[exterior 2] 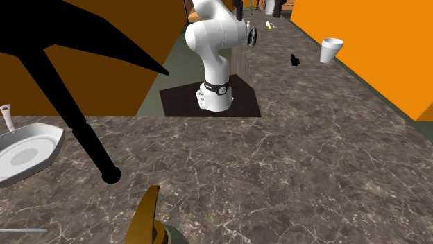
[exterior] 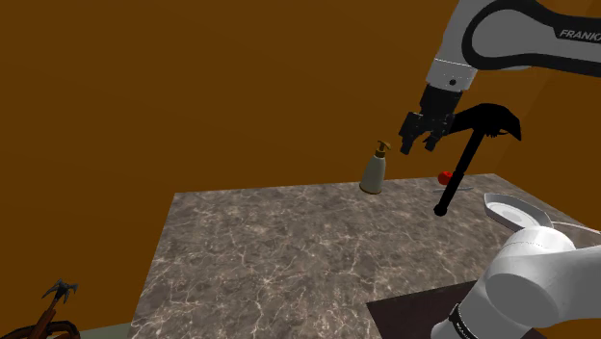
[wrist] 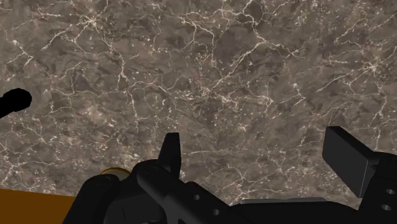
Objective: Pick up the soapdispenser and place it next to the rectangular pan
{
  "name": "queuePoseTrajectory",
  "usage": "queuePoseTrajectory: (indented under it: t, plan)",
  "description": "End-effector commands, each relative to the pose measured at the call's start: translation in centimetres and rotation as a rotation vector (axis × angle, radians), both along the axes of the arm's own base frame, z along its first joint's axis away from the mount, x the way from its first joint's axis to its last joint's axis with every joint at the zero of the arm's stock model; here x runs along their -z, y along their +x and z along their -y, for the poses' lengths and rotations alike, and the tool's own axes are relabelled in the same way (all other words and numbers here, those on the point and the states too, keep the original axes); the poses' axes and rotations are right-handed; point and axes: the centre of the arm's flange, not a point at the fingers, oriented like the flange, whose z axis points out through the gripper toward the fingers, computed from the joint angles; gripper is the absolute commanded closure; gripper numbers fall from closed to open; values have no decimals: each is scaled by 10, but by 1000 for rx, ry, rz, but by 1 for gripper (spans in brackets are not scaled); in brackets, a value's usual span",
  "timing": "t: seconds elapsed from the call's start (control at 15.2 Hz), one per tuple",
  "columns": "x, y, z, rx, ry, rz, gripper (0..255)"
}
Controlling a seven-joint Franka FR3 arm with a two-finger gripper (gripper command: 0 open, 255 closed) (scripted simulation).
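Shoulder view: dim, warm cast. Wall [exterior: 193, 87] is a flat dark brown. Marble top [exterior: 289, 260] is evenly lit, mid-grey. Arm [exterior: 539, 279] at 4 o'clock is the brightest thing, greyer on its undersides, so light reads as overhead. Hammer-shaped thing [exterior: 477, 144] at 2 o'clock renders as a flat black silhouette. Second exterior view: brighter overall, with the orange wall [exterior 2: 375, 41] at 2 o'clock saturated and uniform. Wrist view: marble evenly lit, gripper [wrist: 257, 156] near-black with faint grey edge highlights.
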Motion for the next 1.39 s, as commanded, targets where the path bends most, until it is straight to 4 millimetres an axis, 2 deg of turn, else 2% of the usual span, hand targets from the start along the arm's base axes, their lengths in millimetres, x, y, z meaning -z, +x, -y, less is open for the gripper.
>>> queuePoseTrajectory:
  t: [0.0, 1.32]
  plan:
    - [0, 0, 0, 0, 0, 0, 0]
    - [83, 162, 191, 62, -11, -15, 0]
